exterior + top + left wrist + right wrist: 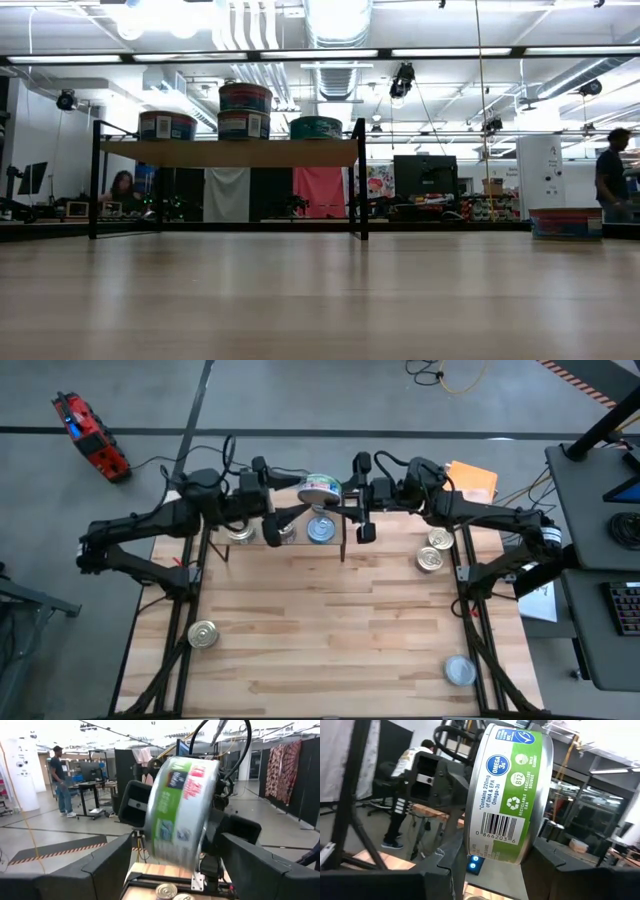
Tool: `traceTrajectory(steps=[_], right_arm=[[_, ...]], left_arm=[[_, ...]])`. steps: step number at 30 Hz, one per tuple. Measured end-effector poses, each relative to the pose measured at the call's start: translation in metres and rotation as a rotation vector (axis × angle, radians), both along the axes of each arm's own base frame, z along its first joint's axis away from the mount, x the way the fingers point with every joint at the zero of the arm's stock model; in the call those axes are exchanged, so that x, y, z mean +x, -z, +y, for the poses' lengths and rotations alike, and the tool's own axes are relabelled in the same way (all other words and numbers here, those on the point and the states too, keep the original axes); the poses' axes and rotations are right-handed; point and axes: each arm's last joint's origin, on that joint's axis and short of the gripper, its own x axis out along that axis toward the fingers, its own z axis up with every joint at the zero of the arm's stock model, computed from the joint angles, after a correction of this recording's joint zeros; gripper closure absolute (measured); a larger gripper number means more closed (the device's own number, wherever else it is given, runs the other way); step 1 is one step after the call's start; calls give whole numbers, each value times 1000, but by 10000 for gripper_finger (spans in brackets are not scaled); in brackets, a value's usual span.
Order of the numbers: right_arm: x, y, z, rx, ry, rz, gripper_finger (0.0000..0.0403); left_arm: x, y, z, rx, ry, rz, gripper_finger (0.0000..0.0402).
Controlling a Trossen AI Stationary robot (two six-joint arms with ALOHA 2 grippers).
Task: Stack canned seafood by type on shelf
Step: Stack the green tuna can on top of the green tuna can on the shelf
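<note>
You have a butcher-block tabletop (330, 630) under you, standing on a grey floor, with a red tool (90, 435) lying on the floor off the far left corner and a dark desk (600, 500) to the right. From table height the room behind is an open workshop with ceiling lights, and a person (612, 175) stands at the far right.

The shelf (228, 152) sits along the table's far edge. On its board you see four tins: a blue-banded one (167, 125) at the left, two stacked beside it (245, 110), and a green one (316, 127) near the right post.

Both arms reach in over the shelf from opposite sides and meet at one green-labelled tin (320, 488). The left gripper (285, 515) is part open and the right gripper (352, 495) has its fingers closed against that tin, held on edge between them, as both wrist views show (182, 812) (507, 795).

Loose tins lie on the table: two at the right edge (434, 550), one at the near left (203, 634), one at the near right (460, 671)
</note>
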Motion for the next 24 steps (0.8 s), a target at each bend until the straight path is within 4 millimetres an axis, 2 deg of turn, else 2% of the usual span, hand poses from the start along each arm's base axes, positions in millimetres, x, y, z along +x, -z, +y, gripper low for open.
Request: traceTrajectory(steps=[7,10,14,19,22,24], right_arm=[[4,3,3,3,-31,10,268],[5,5,2,12,-30,25,268],[4,4,3,11,-30,23,268],[5,6,3,83,-66,55,268],[4,6,2,145,-69,63,266],[4,6,1,180,-42,68,231]], left_arm=[[11,1,3,16,20,-47,119],[13,1,3,25,35,-54,132],[14,1,3,20,38,-54,184],[14,1,2,5,55,-50,285],[12,0,2,-26,49,-62,285],[10,0,4,-67,10,-70,285]])
